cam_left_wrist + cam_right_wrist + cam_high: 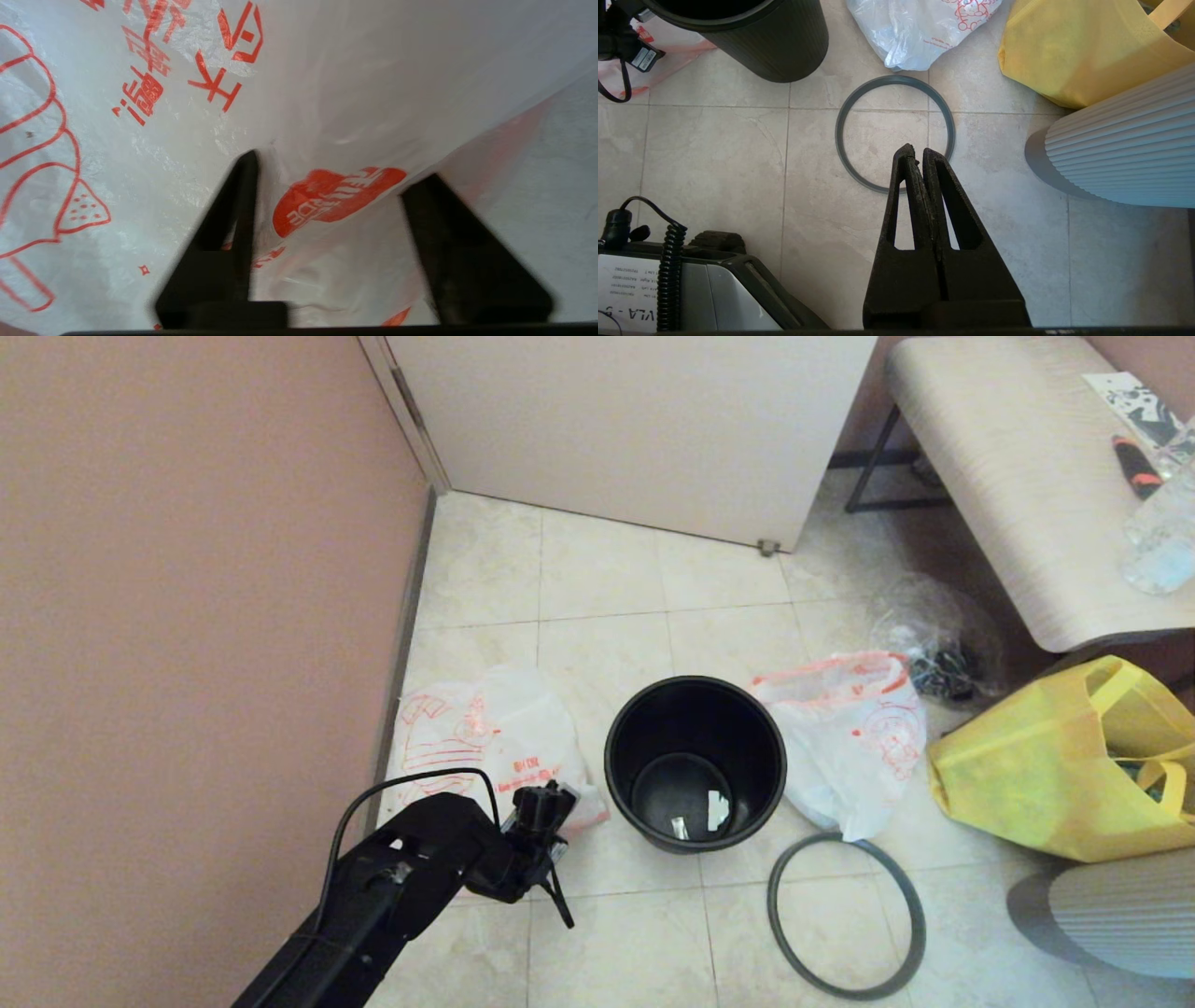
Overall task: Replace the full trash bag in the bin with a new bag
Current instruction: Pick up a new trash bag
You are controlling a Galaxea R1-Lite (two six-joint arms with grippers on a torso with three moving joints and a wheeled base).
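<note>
Bin [695, 763] upright on floor, unlined, ready for liner; full trash bag [854, 737] already out, slumped against bin's right side; hoop [846, 915] lying loose nearby, likely for clamping liner later. New bag [485, 737] flat on floor left of bin; left tool [327, 186] spread wide just above its printed film [327, 200], poised to pinch. Right tool [917, 156] pressed closed, empty, parked above hoop [895, 133].

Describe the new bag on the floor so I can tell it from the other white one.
Find the black bin mid-floor. The new bag lies flat on its wall side, under the open left gripper. Unlike the lumpy full trash bag opposite, it is limp and shows a big striped cartoon figure.
</note>
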